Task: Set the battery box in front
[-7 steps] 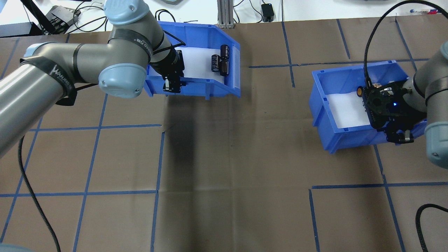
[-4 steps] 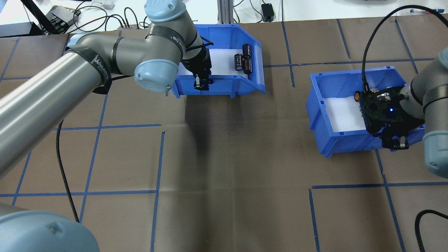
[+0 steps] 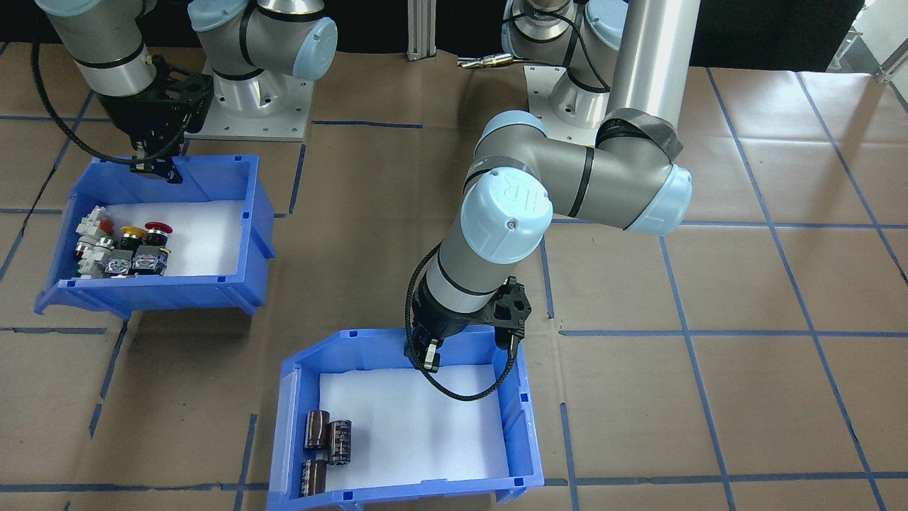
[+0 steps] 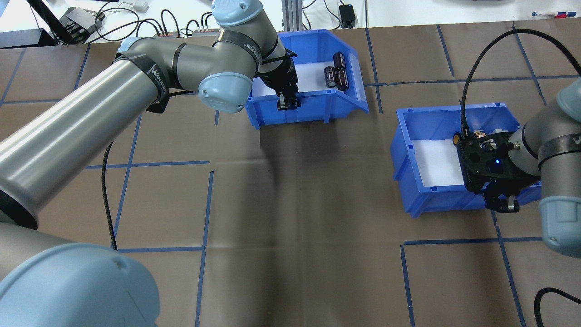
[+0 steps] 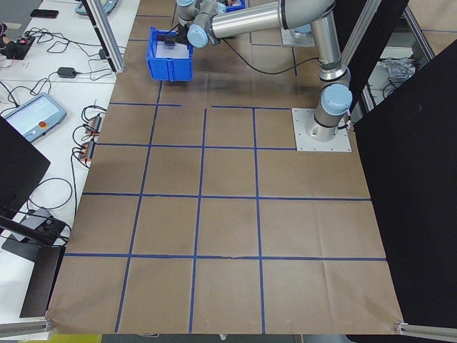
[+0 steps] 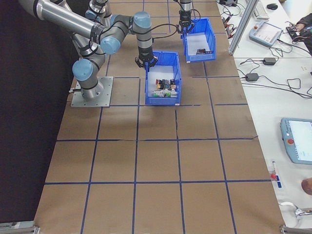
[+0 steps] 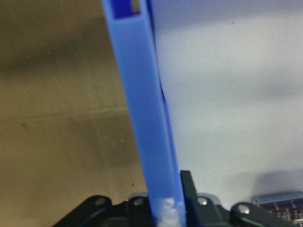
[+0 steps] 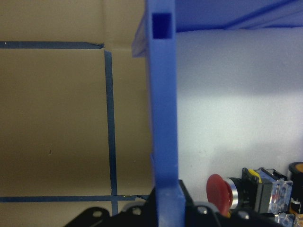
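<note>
Battery box (image 4: 313, 97) sits at the far edge of the table (image 4: 290, 204), about 12 o'clock in the overhead view, just left of centre. In the front-facing view the same box (image 3: 525, 426) is at 6 o'clock, bottom of frame. White foam liner (image 3: 418, 426) inside it. Three dark cylindrical cells (image 4: 336, 75) lie together at the box's right end in the overhead view, next to the sloped lip.

Left gripper (image 4: 287, 101) is clamped on the near long wall of the battery box, one finger inside, one outside. Left wrist view confirms it: the blue wall (image 7: 142, 118) runs straight up from between the black fingers (image 7: 189, 189), foam to the right, brown paper to the left, and one cell (image 7: 279, 201) at about 5 o'clock.

Second blue bin (image 4: 426, 200) sits at 3 o'clock in the overhead view, well apart from the battery box. Push-button switches (image 3: 120, 248), red and yellow caps, are bunched at one end of it. Right gripper (image 4: 501, 204) is clamped on that bin's near wall at the switch end. Right wrist view shows that blue wall (image 8: 163, 118) coming up between the fingers, with a red button (image 8: 218, 188) at 5 o'clock.

Blue tape lines (image 4: 159, 163) grid the table paper. Cables (image 4: 150, 20) and small boxes lie past the far edge.
</note>
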You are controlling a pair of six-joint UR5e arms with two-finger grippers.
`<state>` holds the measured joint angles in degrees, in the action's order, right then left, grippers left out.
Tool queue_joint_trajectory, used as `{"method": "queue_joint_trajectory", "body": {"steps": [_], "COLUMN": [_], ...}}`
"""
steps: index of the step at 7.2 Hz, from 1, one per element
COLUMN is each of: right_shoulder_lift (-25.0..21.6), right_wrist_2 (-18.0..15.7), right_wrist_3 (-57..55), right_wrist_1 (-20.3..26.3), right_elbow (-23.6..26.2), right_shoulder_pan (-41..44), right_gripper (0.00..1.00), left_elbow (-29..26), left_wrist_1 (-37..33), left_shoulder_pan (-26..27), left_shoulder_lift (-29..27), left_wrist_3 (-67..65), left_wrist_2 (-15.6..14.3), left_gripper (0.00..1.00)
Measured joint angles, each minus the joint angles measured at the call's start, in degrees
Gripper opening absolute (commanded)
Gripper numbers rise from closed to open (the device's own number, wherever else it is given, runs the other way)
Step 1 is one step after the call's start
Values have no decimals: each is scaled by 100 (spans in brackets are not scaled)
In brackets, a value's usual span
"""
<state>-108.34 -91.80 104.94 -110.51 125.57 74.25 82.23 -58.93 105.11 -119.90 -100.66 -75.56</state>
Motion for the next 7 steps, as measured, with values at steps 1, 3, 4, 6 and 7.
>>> {"method": "queue_joint_trajectory", "body": {"steps": [1, 3, 4, 6, 7], "right_shoulder_lift": [-39, -94, -93, -87, -87], "right_wrist_2": [31, 44, 41, 39, 39], "right_wrist_3": [-233, -742, -1060, -1610, -1890], "right_wrist_1": [3, 0, 1, -30, -70], "right_elbow": [80, 197, 221, 319, 389], "right_shoulder_pan": [219, 843, 1205, 1809, 2077], "right_gripper": [4, 4, 4, 4, 4], "left_elbow": [-21, -2, 52, 139, 146], "left_wrist_1": [4, -43, -226, -1138, -1682], "left_shoulder_pan": [1, -46, -166, -640, -891], "left_shoulder_lift": [28, 205, 428, 1085, 1446], "left_wrist_3": [-12, 110, 428, 1871, 2864], "left_wrist_2": [2, 4, -30, -330, -607], "left_gripper": [96, 89, 89, 91, 91]}}
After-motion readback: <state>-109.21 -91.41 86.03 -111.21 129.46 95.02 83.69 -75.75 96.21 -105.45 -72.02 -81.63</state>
